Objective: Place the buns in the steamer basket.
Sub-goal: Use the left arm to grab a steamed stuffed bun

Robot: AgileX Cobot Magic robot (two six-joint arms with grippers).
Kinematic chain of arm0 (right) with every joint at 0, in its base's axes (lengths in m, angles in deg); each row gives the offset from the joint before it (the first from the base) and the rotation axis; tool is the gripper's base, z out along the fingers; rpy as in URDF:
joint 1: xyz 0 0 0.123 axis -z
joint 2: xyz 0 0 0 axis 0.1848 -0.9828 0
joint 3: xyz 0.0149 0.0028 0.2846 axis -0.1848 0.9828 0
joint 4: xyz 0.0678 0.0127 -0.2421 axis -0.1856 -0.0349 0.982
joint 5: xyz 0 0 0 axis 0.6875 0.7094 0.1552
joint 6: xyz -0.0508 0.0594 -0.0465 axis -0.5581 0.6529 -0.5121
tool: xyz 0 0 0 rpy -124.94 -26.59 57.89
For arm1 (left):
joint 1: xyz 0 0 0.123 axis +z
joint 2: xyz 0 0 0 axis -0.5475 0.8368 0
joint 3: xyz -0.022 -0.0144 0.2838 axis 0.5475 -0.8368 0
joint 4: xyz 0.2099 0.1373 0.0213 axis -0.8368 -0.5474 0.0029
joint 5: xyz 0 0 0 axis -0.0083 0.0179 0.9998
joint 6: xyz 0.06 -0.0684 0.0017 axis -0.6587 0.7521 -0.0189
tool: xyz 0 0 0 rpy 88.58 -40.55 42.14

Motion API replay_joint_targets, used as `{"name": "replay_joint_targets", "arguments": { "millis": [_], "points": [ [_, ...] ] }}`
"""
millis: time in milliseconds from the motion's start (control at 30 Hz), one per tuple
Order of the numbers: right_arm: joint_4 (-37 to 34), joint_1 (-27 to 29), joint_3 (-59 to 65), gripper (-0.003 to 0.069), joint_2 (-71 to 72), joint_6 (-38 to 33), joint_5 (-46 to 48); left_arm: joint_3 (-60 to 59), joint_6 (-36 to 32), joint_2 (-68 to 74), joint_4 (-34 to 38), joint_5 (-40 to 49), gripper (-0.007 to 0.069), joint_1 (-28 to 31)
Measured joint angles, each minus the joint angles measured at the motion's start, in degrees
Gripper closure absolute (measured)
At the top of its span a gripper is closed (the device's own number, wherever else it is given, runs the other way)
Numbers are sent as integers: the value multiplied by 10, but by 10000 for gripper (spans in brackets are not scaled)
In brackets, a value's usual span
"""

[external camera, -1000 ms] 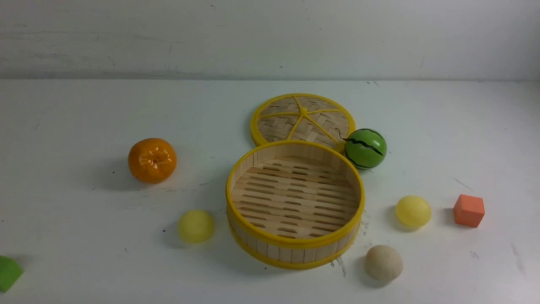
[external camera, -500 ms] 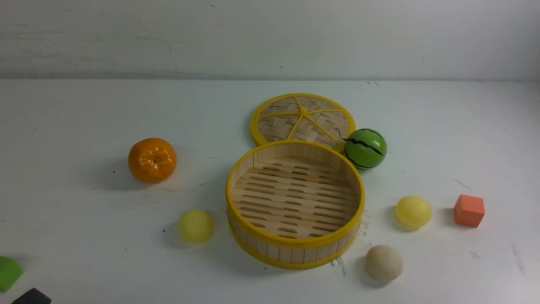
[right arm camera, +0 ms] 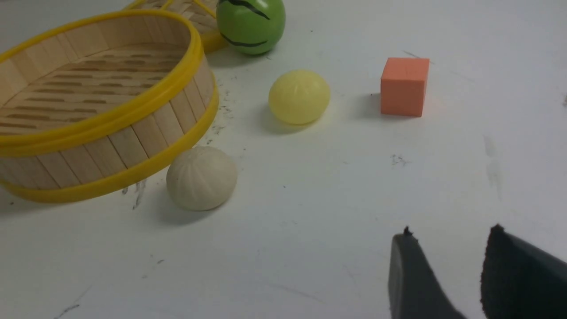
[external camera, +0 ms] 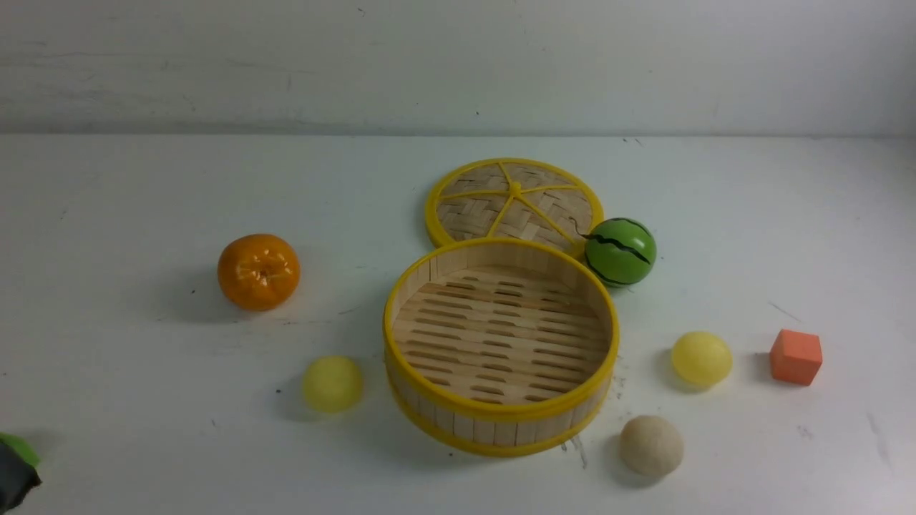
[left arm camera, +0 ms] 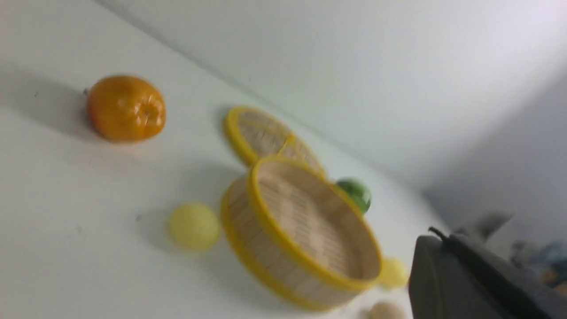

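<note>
The left yellow bun (external camera: 332, 383), right yellow bun (external camera: 701, 357) and beige bun (external camera: 650, 445) sit just outside the empty steamer basket (external camera: 501, 411). The left gripper (left arm camera: 436, 248) is shut, holding nothing. The right gripper (right arm camera: 449, 248) is half open and empty. Each should open wide first, then squeeze a bun softly.

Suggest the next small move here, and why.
Probably ease the right claw toward the beige-cream dome-shaped bun. Its jaws stand apart with nothing between them. That bun sits on the white table on the right arm's side, close beside the round bamboo steamer basket, which holds nothing yet. It looks like a short carry.
</note>
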Motion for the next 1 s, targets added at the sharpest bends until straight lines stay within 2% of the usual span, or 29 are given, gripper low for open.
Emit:
{"name": "replay_joint_targets", "arguments": {
  "millis": [67, 100, 167, 233, 267, 400, 467, 567, 600, 633, 733, 900, 1000],
  "points": [
    [0, 0, 0, 418, 0, 0, 0, 28, -8, 42, -12, 54, 638, 0],
    [0, 0, 0, 418, 0, 0, 0, 73, -22, 125, -31, 138, 638, 0],
    [0, 0, 0, 418, 0, 0, 0, 110, -57, 207, -60, 188, 638, 0],
    [0, 0, 0, 418, 0, 0, 0, 134, -102, 295, -89, 189, 638, 0],
    [0, 0, 0, 418, 0, 0, 0, 136, -106, 303, -91, 189, 638, 0],
    [0, 0, 0, 418, 0, 0, 0, 192, -139, 499, -92, 169, 638, -4],
    [0, 0, 0, 418, 0, 0, 0, 207, -141, 532, -91, 166, 638, -15],
    [0, 0, 0, 418, 0, 0, 0, 270, -140, 610, -102, 161, 638, -82],
    [0, 0, 0, 418, 0, 0, 0, 277, -139, 617, -104, 161, 638, -87],
    [0, 0, 0, 418, 0, 0, 0, 309, -119, 647, -122, 171, 638, -129],
    [0, 0, 0, 418, 0, 0, 0, 372, -73, 713, -161, 205, 638, -164],
    [0, 0, 0, 418, 0, 0, 0, 467, -38, 818, -244, 220, 638, -166],
    [0, 0, 0, 418, 0, 0, 0, 506, -36, 866, -255, 230, 638, -166]
  ]
}}
